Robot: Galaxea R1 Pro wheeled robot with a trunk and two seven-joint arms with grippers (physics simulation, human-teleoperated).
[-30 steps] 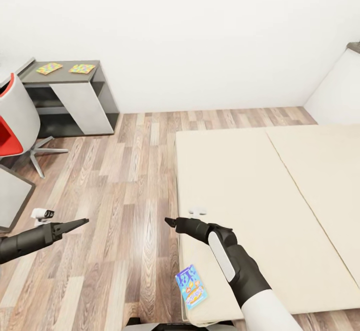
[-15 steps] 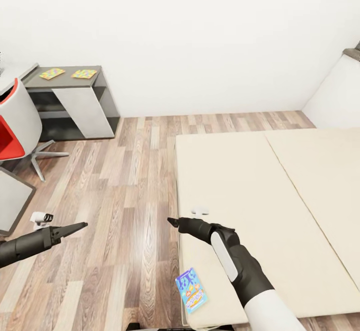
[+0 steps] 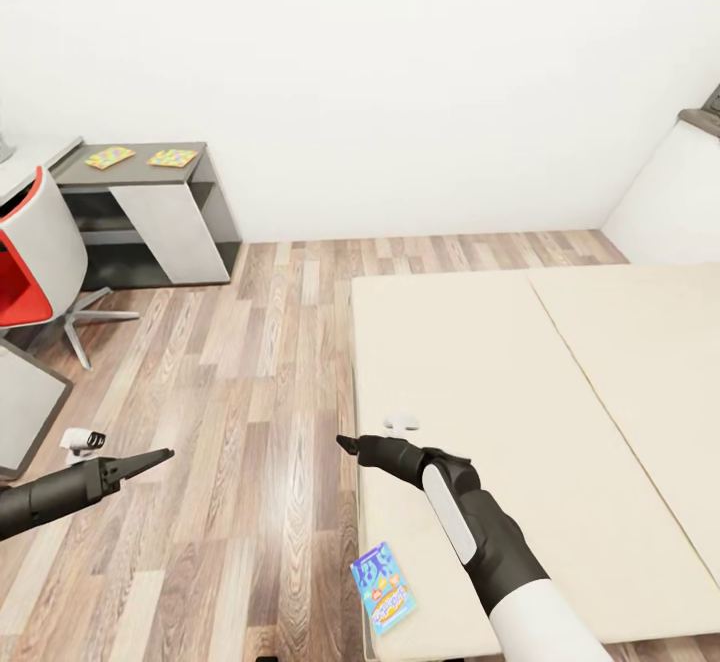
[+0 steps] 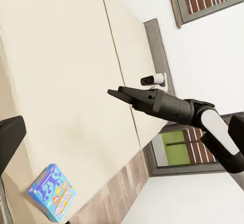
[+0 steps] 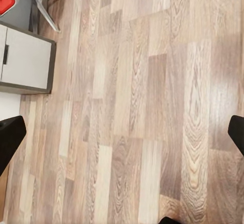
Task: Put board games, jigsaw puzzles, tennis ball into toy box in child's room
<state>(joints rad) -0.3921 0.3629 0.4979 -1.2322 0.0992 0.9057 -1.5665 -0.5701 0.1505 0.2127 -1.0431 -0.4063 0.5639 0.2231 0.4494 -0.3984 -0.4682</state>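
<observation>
While I hold the head camera forward and down, the wood floor takes the left and centre of the frame and the bed takes the right, under a white wall. At the upper left stands a grey table; two jigsaw puzzles lie flat on its top, side by side and apart. A red and white chair stands at the left edge, just in front of the table.

At lower centre, one board game lies flat on the near left corner of the bed, close to the edge. In the left wrist view I see the same box on the mattress.

My right gripper hangs over the bed's left edge, above the box in the frame; its fingers are spread wide open. My left gripper hangs over the floor at lower left, fingers also spread wide open. Neither holds anything.
</observation>
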